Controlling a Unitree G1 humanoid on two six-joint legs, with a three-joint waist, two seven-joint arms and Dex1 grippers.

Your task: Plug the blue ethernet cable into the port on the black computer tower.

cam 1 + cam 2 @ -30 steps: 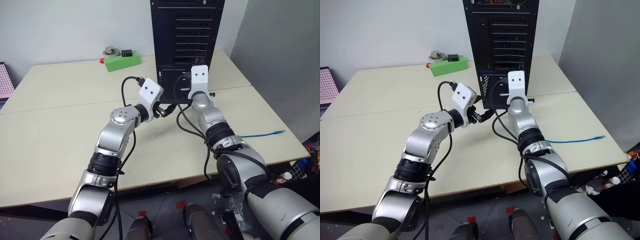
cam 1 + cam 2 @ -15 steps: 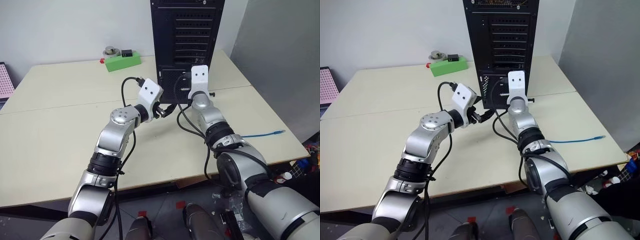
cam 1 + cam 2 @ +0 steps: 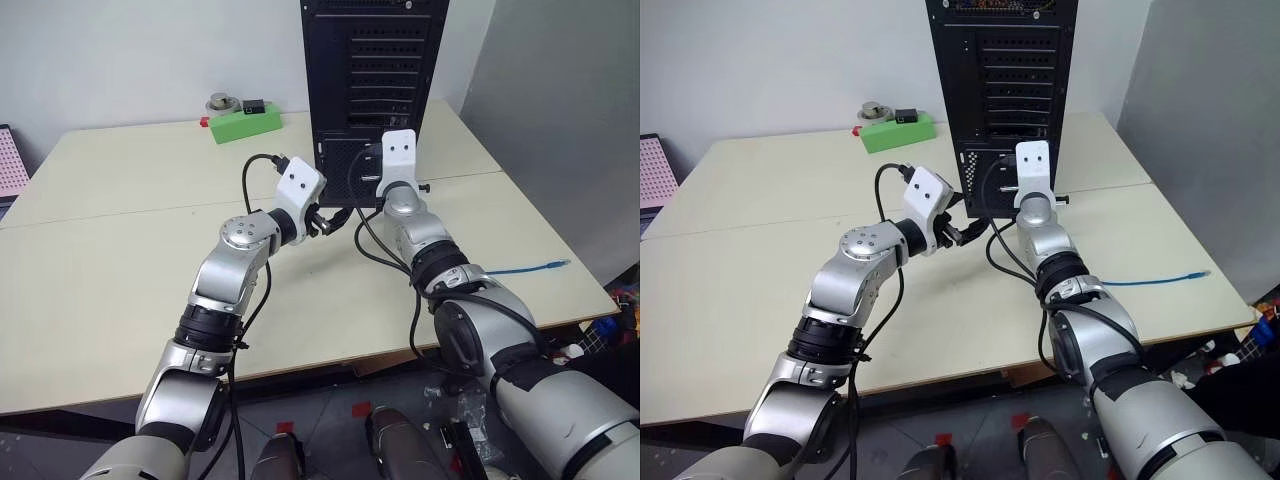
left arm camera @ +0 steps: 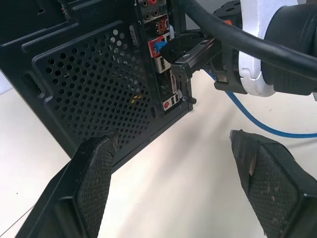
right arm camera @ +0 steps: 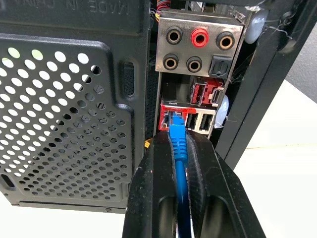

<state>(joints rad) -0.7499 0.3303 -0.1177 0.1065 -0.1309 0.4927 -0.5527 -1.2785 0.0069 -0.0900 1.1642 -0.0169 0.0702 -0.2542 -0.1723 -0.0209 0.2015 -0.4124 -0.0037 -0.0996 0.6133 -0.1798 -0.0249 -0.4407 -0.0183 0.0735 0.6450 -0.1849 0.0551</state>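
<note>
Blue ethernet cable (image 5: 177, 148) is pinched between the two black fingers (image 5: 153, 198) of the right claw (image 5: 179, 148), whose jaws are pressed together on it just behind the plug. In the right wrist view the plug's tip sits at the mouth of the port (image 5: 171, 119), a small socket in a red-framed block of the rear connector cluster, below a row of round audio jacks, one of them red. Whether the plug is fully seated cannot be told.

From the claw the cable trails back across the pale desk (image 3: 120, 250) to the robot's right, and its free end (image 3: 560, 264) lies near the desk's right edge.

Upright at the far side of the desk stands the black computer tower (image 3: 375, 70), its rear face toward the robot, with slotted covers above and a perforated mesh grille (image 4: 94, 94) low down beside the connectors.

Off to the left of the right claw, the left claw (image 4: 176, 186) has its fingers spread wide and holds nothing. It points toward the lower part of the tower's rear face, near it but not touching, and hangs above the desk surface. The left wrist view shows the right claw at the connector cluster with the blue cable running out behind it.

Further back on the left of the desk a green box (image 3: 245, 122) sits well apart from the tower.
</note>
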